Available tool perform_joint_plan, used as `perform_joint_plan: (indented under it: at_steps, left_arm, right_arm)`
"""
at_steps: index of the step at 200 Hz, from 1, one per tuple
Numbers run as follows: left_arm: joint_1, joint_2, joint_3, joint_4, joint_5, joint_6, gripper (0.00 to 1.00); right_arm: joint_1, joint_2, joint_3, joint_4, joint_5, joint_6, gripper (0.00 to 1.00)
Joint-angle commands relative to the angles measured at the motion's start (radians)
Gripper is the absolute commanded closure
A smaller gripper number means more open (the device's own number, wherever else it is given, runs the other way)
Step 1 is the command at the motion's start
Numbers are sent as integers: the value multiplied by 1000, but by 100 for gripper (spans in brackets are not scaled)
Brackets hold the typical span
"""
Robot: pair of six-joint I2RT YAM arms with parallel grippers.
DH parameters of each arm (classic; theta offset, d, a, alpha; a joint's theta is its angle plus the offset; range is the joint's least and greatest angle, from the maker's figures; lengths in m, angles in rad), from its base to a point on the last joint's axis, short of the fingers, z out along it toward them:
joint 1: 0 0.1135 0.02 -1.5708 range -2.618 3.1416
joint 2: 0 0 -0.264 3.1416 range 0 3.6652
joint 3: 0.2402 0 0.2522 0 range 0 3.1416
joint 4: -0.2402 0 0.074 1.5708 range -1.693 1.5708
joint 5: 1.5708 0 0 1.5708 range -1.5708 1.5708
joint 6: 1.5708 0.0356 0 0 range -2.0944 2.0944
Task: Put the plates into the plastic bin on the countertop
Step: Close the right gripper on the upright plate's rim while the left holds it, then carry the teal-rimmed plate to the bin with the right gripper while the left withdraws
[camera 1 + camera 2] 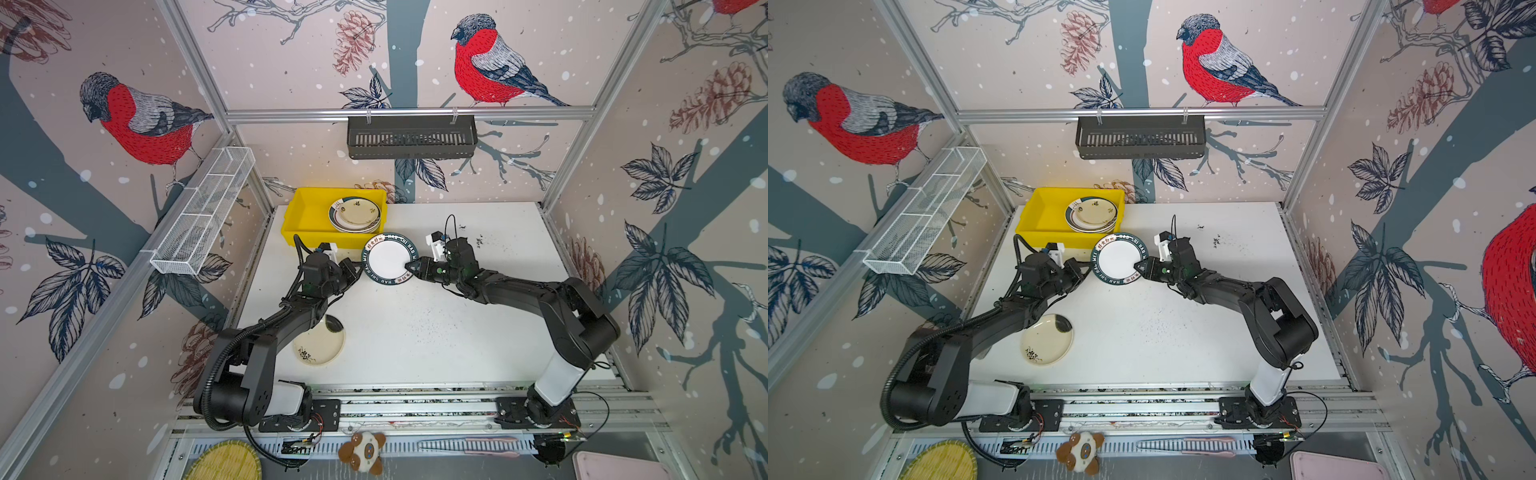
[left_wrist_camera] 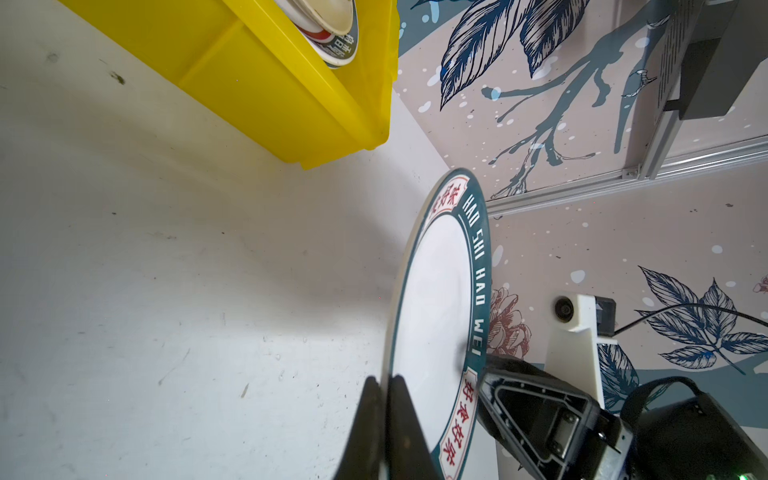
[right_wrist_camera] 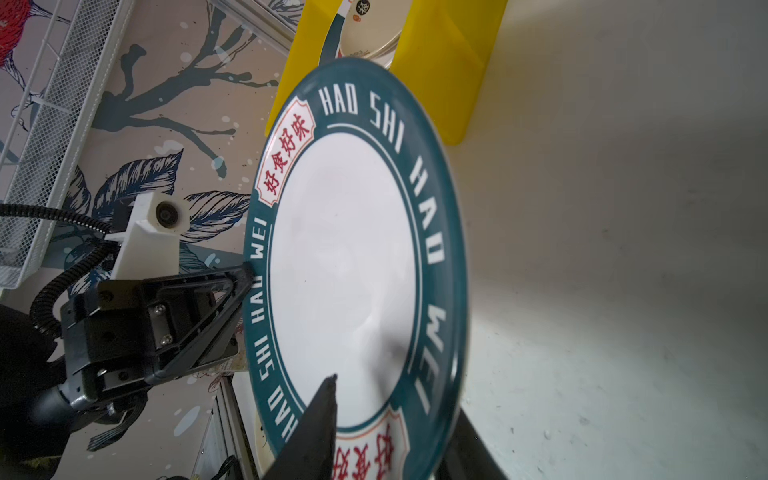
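Observation:
A white plate (image 1: 388,259) (image 1: 1119,257) with a dark green lettered rim hangs between both grippers, just off the near right corner of the yellow plastic bin (image 1: 307,208) (image 1: 1042,208). My left gripper (image 1: 360,266) (image 2: 384,378) is shut on its left rim. At the right rim, my right gripper (image 1: 409,266) (image 3: 395,395) straddles the edge, one finger over the white face, one beneath, still set apart. A stack of plates (image 1: 357,214) (image 1: 1092,214) lies in the bin's right half. A cream plate (image 1: 320,345) (image 1: 1046,338) rests on the countertop (image 1: 436,332), partly under my left arm.
A black slotted basket (image 1: 411,137) hangs on the back rail and a white mesh basket (image 1: 203,212) on the left wall. Below the front rails lie a woven yellow disc (image 1: 224,461), a stuffed toy (image 1: 363,451) and a pink tray (image 1: 615,465).

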Motion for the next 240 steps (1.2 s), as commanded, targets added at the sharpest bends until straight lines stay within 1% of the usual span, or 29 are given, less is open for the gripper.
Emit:
perform_joint_plan:
  at_steps: [1,12,35,57,79,87,103,124,126,129,131,132,133,136,170,196,240]
  left_arm:
    - [-3,3,12,77,18,34,100]
    - [-3,2,9,74,18,40,100]
    - [-3,5,3,72,18,53,100]
    - [-3,10,-2,77,14,61,100]
    - [-3,19,-1,81,16,74,100]
    - [-3,22,1,77,12,78,99]
    - [-3,25,2,79,3,85,78]
    - [-3,23,10,64,-13,102,45]
    - [-4,23,12,62,-14,104,39]
    - [-3,21,13,57,-19,105,28]
    - [-3,20,14,53,-21,108,17]
    - [-3,20,14,52,-22,109,10]
    - [-3,19,15,51,-24,110,6]
    - [-3,17,17,45,-27,114,3]
    - [2,-17,36,-45,-90,151,2]
    - [25,-76,6,-43,-113,155,2]
    - [67,-186,-55,-55,-165,178,2]
  right_arm:
    - [5,11,17,49,-2,24,70]
    - [6,14,20,51,1,29,74]
    - [9,23,28,47,9,35,86]
    - [11,30,31,43,5,44,88]
    - [11,24,25,41,6,46,95]
    - [11,24,24,42,8,46,96]
    - [11,27,32,33,8,46,97]
    - [11,30,54,12,8,45,98]
    - [12,29,56,8,10,42,98]
    - [14,28,60,3,13,40,98]
    - [15,27,62,-2,17,38,98]
    - [14,26,63,-3,19,37,98]
    - [15,26,64,-6,20,35,98]
    - [18,24,68,-14,28,32,98]
    - [29,15,98,-59,76,9,99]
    - [35,34,126,-72,82,-6,99]
    - [39,73,221,-122,122,-50,99]
